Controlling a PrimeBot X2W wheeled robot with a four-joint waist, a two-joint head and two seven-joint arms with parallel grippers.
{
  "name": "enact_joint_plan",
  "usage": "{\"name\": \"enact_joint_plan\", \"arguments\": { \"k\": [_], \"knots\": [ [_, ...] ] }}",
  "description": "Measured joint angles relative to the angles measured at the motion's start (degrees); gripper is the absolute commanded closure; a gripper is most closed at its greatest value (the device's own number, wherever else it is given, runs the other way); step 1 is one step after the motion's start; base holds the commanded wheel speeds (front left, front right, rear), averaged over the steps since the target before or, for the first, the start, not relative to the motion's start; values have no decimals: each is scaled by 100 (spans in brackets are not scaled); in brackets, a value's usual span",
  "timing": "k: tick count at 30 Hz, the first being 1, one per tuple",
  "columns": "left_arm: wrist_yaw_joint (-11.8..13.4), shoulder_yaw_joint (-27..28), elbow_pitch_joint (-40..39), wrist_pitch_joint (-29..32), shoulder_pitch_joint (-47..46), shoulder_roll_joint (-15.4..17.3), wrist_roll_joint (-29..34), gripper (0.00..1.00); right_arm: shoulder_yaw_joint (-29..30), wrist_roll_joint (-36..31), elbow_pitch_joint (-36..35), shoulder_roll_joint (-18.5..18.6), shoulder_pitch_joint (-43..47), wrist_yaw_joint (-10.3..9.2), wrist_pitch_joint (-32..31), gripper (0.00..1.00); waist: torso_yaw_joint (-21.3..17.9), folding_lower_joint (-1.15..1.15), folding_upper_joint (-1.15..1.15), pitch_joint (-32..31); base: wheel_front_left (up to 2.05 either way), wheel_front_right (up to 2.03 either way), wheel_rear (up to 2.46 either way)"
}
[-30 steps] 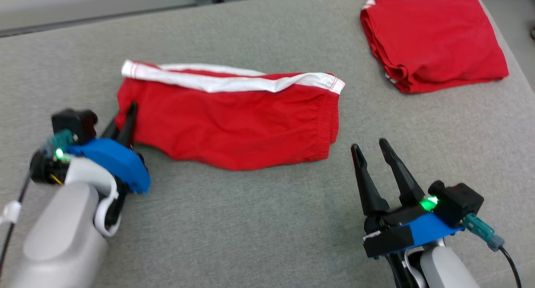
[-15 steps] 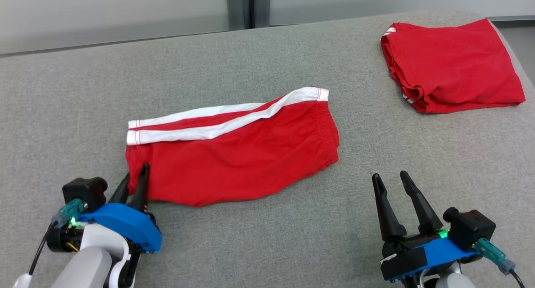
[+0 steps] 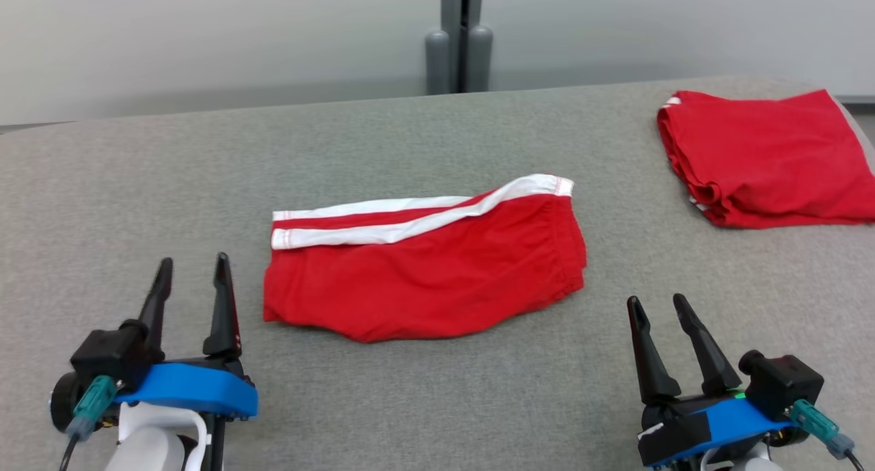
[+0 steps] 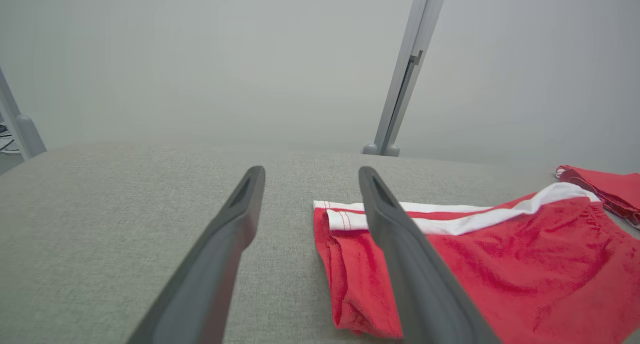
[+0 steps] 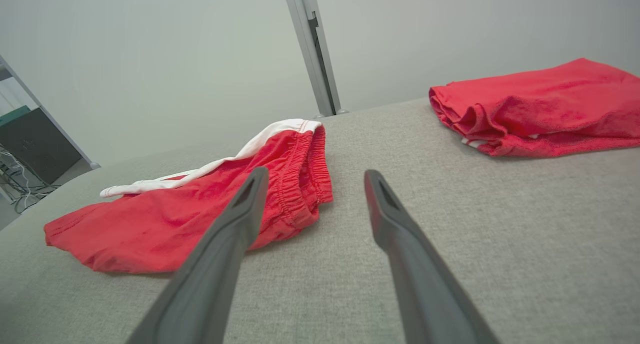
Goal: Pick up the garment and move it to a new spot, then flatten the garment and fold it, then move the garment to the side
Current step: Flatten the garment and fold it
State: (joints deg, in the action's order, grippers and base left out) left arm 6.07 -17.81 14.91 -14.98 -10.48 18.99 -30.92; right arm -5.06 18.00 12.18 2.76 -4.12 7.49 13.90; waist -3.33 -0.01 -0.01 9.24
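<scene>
The red shorts (image 3: 424, 279), white side stripes (image 3: 383, 228) along the far edge, lie flat in layers on the grey fabric-covered table (image 3: 410, 402), between my two grippers and a little ahead of their fingertips. My left gripper (image 3: 193, 260) hangs just to the left of the leg hem (image 4: 340, 284), fingers apart and holding nothing. My right gripper (image 3: 657, 300) hangs near the elastic waistband (image 5: 305, 174), to its right and short of it, with its fingers likewise apart and empty. I judge the shorts light, thin and limp. Lifted by one pinch they would sag and bunch, and on this rough cloth they would drag rather than slide. The stacked layers could part if only the top one were caught. The firmest holds look to be the gathered waistband on my right side and the stitched hem corner on my left, taken through all layers. A second red garment (image 3: 765, 156), already folded, lies well beyond my right gripper.
</scene>
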Motion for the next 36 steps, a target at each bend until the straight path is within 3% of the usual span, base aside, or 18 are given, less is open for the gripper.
{"name": "enact_joint_plan", "arguments": {
  "k": [8,15,28,36],
  "knots": [
    [-109,1217,-1012,-2,904,-748,1096,0,267,-123,34,0,189,0,35,0,343,0,0,-212,0,0,0],
    [-210,1862,-1173,-1,1579,-1168,1893,0,443,-181,53,0,363,0,65,0,468,0,0,-390,0,0,0],
    [-452,2102,-1063,-1,1951,-1524,2348,0,264,-280,152,1,525,0,77,0,519,0,1,-531,0,0,0],
    [-614,2176,-992,-2,1709,-1564,2448,0,136,-641,600,207,-967,0,-358,0,537,1,1,-414,0,0,0]
  ]
}}
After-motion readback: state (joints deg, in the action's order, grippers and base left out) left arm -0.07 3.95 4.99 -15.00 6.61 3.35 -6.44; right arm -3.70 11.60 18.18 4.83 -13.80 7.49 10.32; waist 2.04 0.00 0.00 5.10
